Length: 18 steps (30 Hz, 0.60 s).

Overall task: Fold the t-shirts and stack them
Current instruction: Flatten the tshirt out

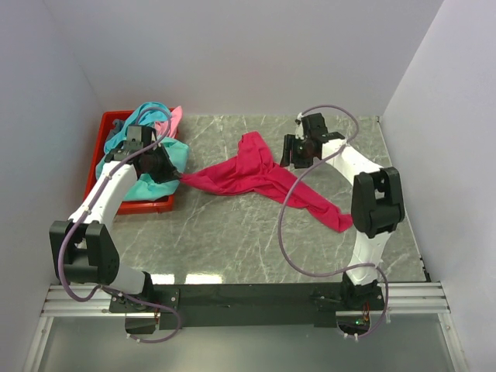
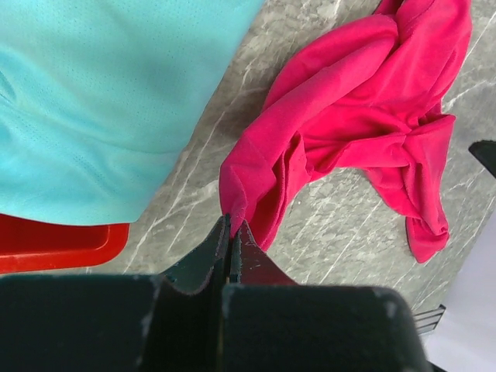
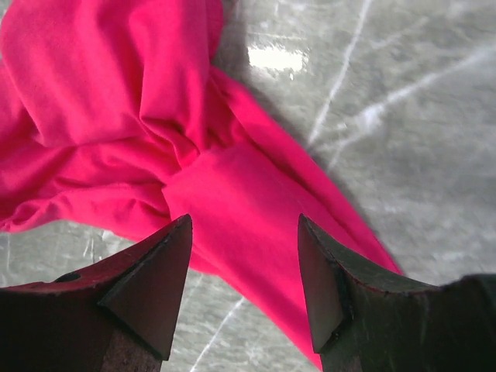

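Nothing is folded yet, and there is no stack. The magenta-red t-shirt lies crumpled in a long twisted shape in the middle of the top view, on the grey worktop. The teal t-shirt and the light pink t-shirt are bunched up in the red bin at the upper left, and the teal one hangs over its rim. So I think the job is only at the start. The red shirt must be pulled flat first, then folded, and the other two come after.

The left tool is by the right side of the bin, at the left tip of the red shirt. The right tool hangs over the shirt's upper right part.

The top view does not show the tool tips well. The left wrist view does. There the left tool is clenched tight, and a corner of the red shirt runs right into its tips, so it looks pinched. That view also shows the teal cloth at the upper left, draped over the bin. In the right wrist view the right tool is spread wide, with red cloth lying under the gap and nothing gripped. Only the top view shows the pink shirt and the whole shape of the red one.
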Each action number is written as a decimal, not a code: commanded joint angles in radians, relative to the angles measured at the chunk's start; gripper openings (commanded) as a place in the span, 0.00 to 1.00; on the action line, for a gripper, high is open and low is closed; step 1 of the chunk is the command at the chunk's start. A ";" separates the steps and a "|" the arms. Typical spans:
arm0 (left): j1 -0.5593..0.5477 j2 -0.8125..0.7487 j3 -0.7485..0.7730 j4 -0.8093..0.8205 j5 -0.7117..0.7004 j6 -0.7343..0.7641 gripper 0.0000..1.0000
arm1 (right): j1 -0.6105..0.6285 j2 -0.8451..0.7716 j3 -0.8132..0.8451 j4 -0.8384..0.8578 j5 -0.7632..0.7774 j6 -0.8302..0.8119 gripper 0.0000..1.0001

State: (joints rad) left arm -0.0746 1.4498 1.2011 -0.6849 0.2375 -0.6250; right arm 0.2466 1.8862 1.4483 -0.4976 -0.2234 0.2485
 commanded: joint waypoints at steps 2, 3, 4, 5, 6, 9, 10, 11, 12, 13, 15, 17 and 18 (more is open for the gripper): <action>0.001 -0.031 0.002 -0.005 -0.010 -0.010 0.01 | 0.019 0.071 0.089 0.028 -0.031 -0.011 0.64; 0.001 -0.029 0.002 -0.007 -0.012 -0.009 0.01 | 0.023 0.083 0.096 0.028 -0.031 -0.012 0.64; 0.001 -0.028 0.005 -0.010 -0.013 -0.005 0.01 | 0.026 0.103 0.104 0.028 -0.034 -0.015 0.63; 0.001 -0.026 0.006 -0.013 -0.018 -0.002 0.01 | 0.032 0.112 0.106 0.030 -0.037 -0.015 0.63; 0.001 -0.023 0.008 -0.015 -0.020 -0.002 0.01 | 0.036 0.123 0.110 0.030 -0.039 -0.017 0.63; 0.001 -0.023 0.008 -0.016 -0.024 0.002 0.01 | 0.045 0.154 0.116 0.030 -0.037 -0.018 0.63; 0.001 -0.022 0.008 -0.015 -0.024 0.004 0.01 | 0.045 0.163 0.116 0.030 -0.042 -0.017 0.63; 0.001 -0.022 0.006 -0.012 -0.026 0.002 0.00 | 0.043 0.169 0.116 0.030 -0.048 -0.015 0.55; 0.001 -0.017 0.006 -0.008 -0.023 0.002 0.01 | 0.045 0.175 0.122 0.027 -0.054 -0.017 0.47; 0.001 -0.014 0.006 -0.005 -0.021 0.002 0.01 | 0.045 0.191 0.138 0.022 -0.071 -0.017 0.40; 0.002 -0.002 0.008 0.005 -0.017 0.001 0.01 | 0.043 0.208 0.162 -0.005 -0.088 -0.023 0.07; 0.001 0.009 0.012 0.016 -0.006 -0.001 0.01 | 0.043 0.214 0.222 -0.050 -0.042 -0.034 0.00; 0.001 0.023 0.018 0.022 -0.009 -0.001 0.01 | 0.039 0.208 0.240 -0.058 -0.025 -0.035 0.00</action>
State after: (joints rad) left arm -0.0746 1.4544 1.1995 -0.6975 0.2283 -0.6247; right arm 0.2855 2.1090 1.5925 -0.5301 -0.2741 0.2325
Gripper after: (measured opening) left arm 0.022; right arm 0.015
